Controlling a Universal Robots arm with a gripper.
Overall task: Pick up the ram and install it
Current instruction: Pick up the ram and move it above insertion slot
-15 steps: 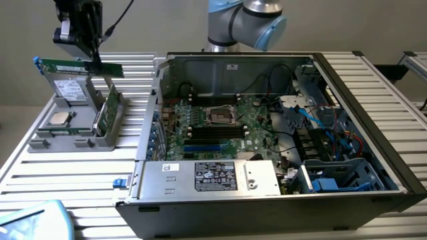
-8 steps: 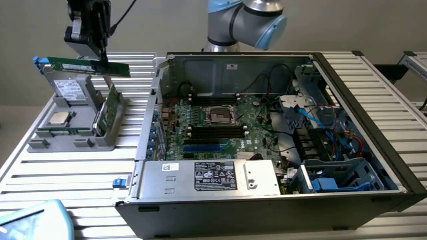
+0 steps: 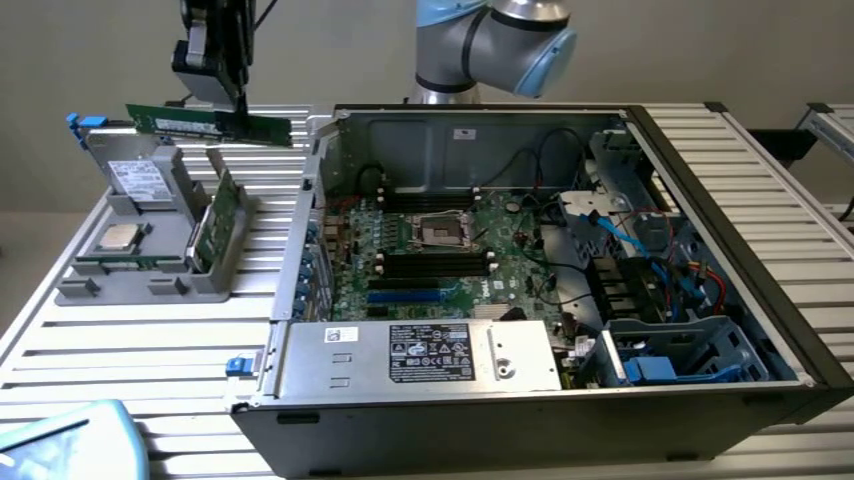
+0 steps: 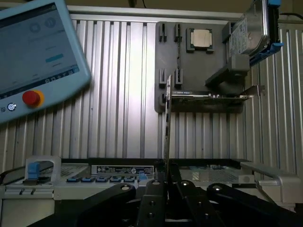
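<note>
The ram point(image 3: 200, 124) is a long thin green stick, held level in the air above the grey parts holder point(image 3: 100, 285) at the exterior view's left. My gripper point(image 3: 242, 111) is shut on it a little right of its middle from above. In the wrist view the ram point(image 4: 167, 118) appears edge-on as a thin strip rising from between the black fingers of my gripper point(image 4: 166, 178). The open computer case point(image 3: 747, 270) lies to the exterior view's right, with the motherboard point(image 3: 441, 250) and its dark memory slots point(image 3: 434, 263) exposed.
The holder carries a square silver processor point(image 3: 118, 237), a wider green card point(image 3: 214, 225) standing on edge and a hard drive point(image 3: 140, 178). A teach pendant point(image 4: 33, 52) lies on the slatted table point(image 3: 147, 350). The power supply point(image 3: 427, 355) fills the case's near side.
</note>
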